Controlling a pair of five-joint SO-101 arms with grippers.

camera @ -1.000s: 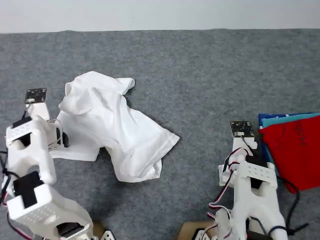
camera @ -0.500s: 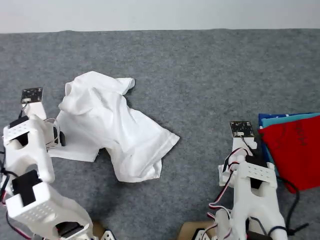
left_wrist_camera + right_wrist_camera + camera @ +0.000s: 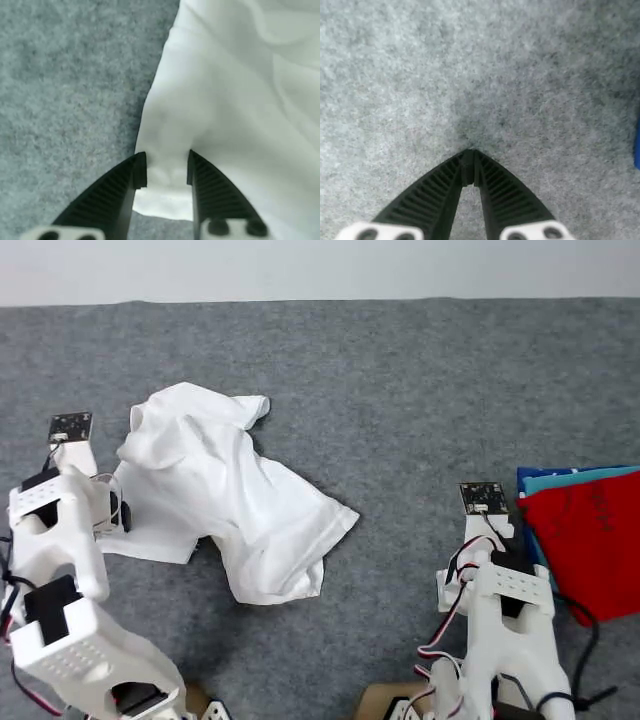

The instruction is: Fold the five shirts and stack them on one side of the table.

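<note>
We are looking down on a grey felt counter [image 3: 420, 390]. A white shirt [image 3: 225, 495] is lying crumpled and unfolded on its left half, with one sleeve pointing toward the far edge and a bunched corner trailing toward the middle. The left arm [image 3: 55, 530] is standing just beside the shirt's left edge, its wrist bending in toward the cloth.

Through the left wrist camera we are seeing the left jaws standing apart, with the shirt's hem [image 3: 162, 180] lying between their tips. The cloth there is looking slack rather than pinched, so we are reading these jaws as open and straddling the edge, not clamping it. Grey felt is showing on one side of the hem and white cloth is spreading away on the other.

The right arm [image 3: 505, 610] is sitting at the near right of the counter, well apart from the white shirt. The right jaws are closed with their tips touching, holding nothing and pointing at the felt.

At the right edge of the counter, just beside the right arm, a stack of folded shirts is resting. A red shirt [image 3: 590, 540] is lying on top, and a teal shirt [image 3: 570, 480] and a blue shirt [image 3: 528, 474] are peeking out beneath it along the far side. We are counting three colours there, and we cannot tell whether more are lying underneath.
</note>
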